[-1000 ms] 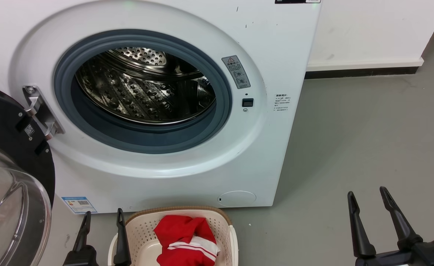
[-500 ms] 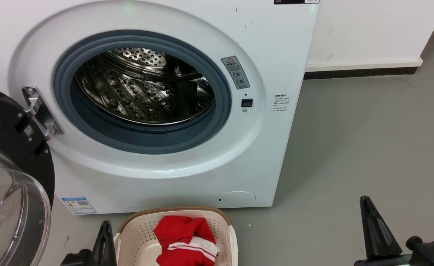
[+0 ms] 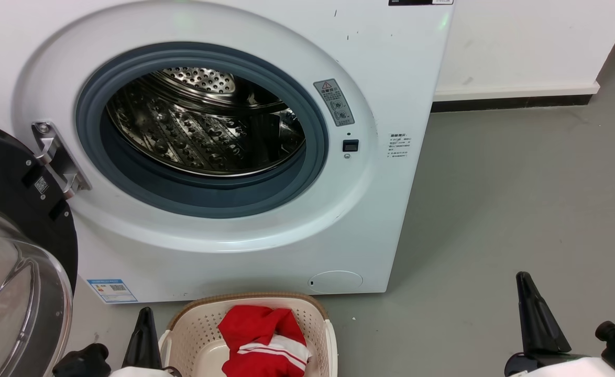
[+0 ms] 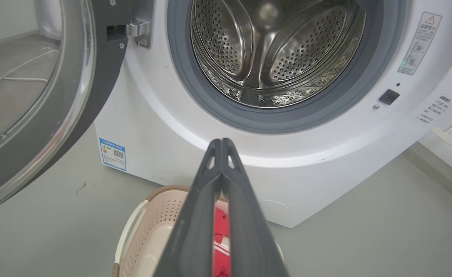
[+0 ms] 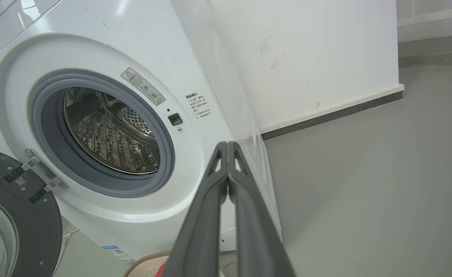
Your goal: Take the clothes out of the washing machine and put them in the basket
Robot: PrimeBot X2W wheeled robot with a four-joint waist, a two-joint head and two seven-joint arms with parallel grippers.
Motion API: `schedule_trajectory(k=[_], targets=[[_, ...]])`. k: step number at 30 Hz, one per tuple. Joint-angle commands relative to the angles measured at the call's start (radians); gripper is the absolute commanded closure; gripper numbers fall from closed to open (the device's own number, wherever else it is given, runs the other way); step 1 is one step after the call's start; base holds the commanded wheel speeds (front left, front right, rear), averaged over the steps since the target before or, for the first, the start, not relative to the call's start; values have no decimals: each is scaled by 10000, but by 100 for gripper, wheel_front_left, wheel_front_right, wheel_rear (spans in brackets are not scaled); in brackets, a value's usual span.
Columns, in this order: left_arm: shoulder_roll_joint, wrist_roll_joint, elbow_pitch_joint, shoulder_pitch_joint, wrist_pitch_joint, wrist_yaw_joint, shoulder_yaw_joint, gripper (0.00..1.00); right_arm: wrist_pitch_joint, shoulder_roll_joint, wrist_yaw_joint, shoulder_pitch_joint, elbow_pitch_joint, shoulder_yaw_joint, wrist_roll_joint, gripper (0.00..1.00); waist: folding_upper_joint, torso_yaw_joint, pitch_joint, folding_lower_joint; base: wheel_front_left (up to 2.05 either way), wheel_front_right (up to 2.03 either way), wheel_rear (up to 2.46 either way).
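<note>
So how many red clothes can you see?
1: a red bundle with white stripes, lying in the basket before the washing machine. More garments may be folded inside it.

the clothes (image 3: 263,335) lie in the basket (image 3: 197,324) — just before the washing machine (image 3: 223,251).

Long, tapered dark-grey gripper fingers (image 4: 195,223); white wrist casings (image 3: 564,369)

Basket (image 3: 198,325) near end, door (image 3: 9,173) left side, both past the head view's edges
</note>
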State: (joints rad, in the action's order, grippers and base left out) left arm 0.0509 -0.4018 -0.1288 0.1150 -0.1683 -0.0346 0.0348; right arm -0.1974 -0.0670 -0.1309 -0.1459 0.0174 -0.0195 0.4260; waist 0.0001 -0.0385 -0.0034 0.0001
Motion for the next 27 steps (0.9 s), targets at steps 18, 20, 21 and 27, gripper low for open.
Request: schedule_trajectory(k=[18, 20, 21, 27], targets=[[2, -3210, -198, -775, 737, 461, 231, 100, 597, -203, 1, 851, -587, 103, 3390, 100, -1, 67, 12, 0, 0, 0, 0], [2, -3506, -232, -818, 807, 504, 250, 100, 662, -210, 1, 903, -655, 119, 3688, 100, -1, 75, 13, 0, 0, 0, 0], [1, -3651, -248, -841, 844, 527, 259, 100, 691, -214, 1, 939, -685, 126, 3838, 100, -1, 78, 13, 0, 0, 0, 0], [1, -4489, -336, -994, 1041, 637, 309, 100, 875, -230, 1, 1096, -872, 175, 4697, 100, -1, 100, 17, 0, 0, 0, 0]])
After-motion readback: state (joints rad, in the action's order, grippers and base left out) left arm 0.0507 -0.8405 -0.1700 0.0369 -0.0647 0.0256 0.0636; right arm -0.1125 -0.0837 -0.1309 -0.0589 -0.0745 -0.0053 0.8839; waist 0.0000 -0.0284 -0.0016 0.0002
